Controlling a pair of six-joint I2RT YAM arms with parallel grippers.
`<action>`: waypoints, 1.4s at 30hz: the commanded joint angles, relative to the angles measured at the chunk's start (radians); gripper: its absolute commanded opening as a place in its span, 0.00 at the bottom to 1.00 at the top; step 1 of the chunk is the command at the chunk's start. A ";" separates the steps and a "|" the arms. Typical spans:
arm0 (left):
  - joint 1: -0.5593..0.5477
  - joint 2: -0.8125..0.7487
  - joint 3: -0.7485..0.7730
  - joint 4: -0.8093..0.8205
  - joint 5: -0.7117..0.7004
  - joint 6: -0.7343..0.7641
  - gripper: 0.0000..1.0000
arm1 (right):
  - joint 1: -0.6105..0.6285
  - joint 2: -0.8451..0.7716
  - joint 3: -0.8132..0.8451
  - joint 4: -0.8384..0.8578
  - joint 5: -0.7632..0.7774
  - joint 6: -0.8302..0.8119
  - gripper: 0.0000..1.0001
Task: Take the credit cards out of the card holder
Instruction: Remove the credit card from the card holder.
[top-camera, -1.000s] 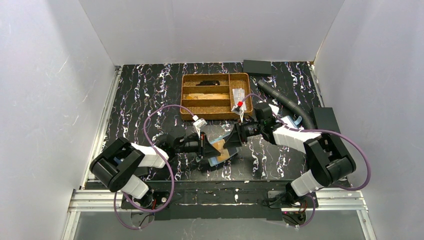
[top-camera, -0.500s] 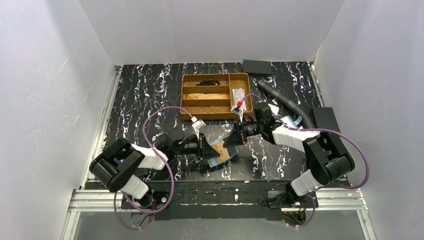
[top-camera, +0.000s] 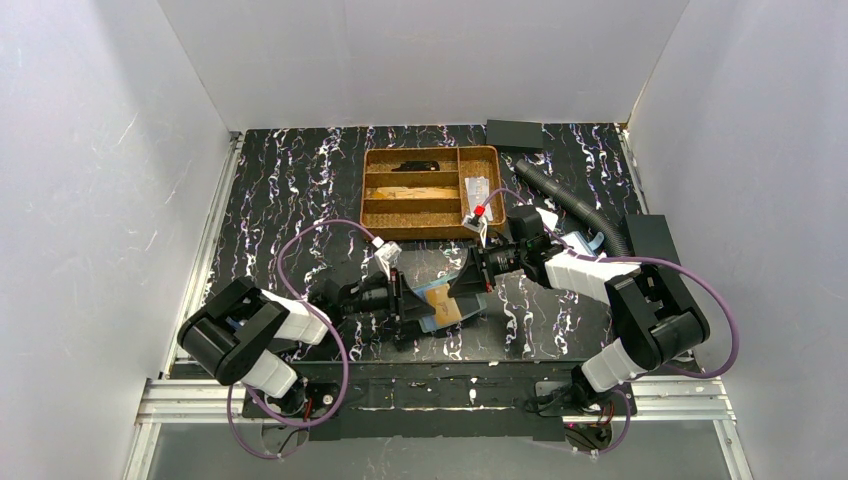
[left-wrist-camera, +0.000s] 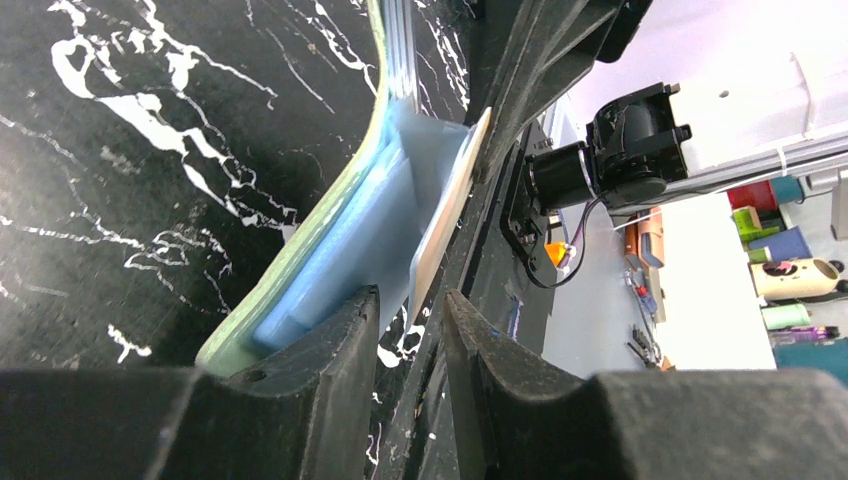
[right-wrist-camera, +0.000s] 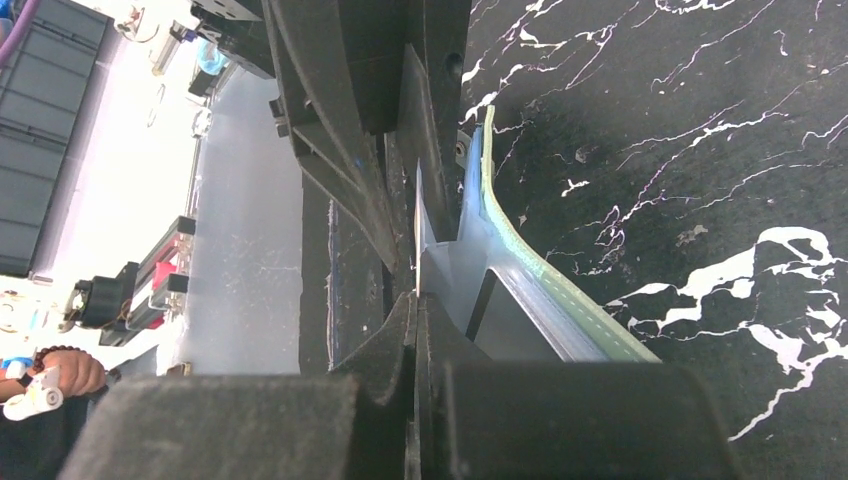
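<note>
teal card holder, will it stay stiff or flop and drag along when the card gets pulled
Probably floppy: the flat teal-green card holder bows in a curve in both wrist views. Likely light, so it may drag along with the thin orange-gold card the right gripper pinches.

The bench (top-camera: 290, 180) is black, veined all over with white and a little purple. Toward its far side sits an orange-brown tray (top-camera: 432, 150) split into compartments — a flat black item (top-camera: 415, 164) in the farthest slot, pale wooden pieces (top-camera: 410, 192) in the next, and a clear packet (top-camera: 477, 187) in the right-hand section. Behind the tray lies a flat black box (top-camera: 514, 134). A black ribbed hose (top-camera: 575, 205) runs diagonally on the right. White walls (top-camera: 420, 60) close the space in.
</note>
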 joint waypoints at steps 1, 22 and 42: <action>0.028 -0.024 -0.023 0.067 0.018 -0.032 0.28 | 0.003 -0.024 0.041 -0.004 -0.016 -0.037 0.01; 0.080 0.131 -0.051 0.316 0.105 -0.147 0.00 | -0.014 -0.001 0.046 -0.037 0.008 -0.055 0.01; 0.169 0.218 -0.138 0.298 0.056 -0.161 0.02 | -0.052 -0.010 0.061 -0.186 0.204 -0.185 0.01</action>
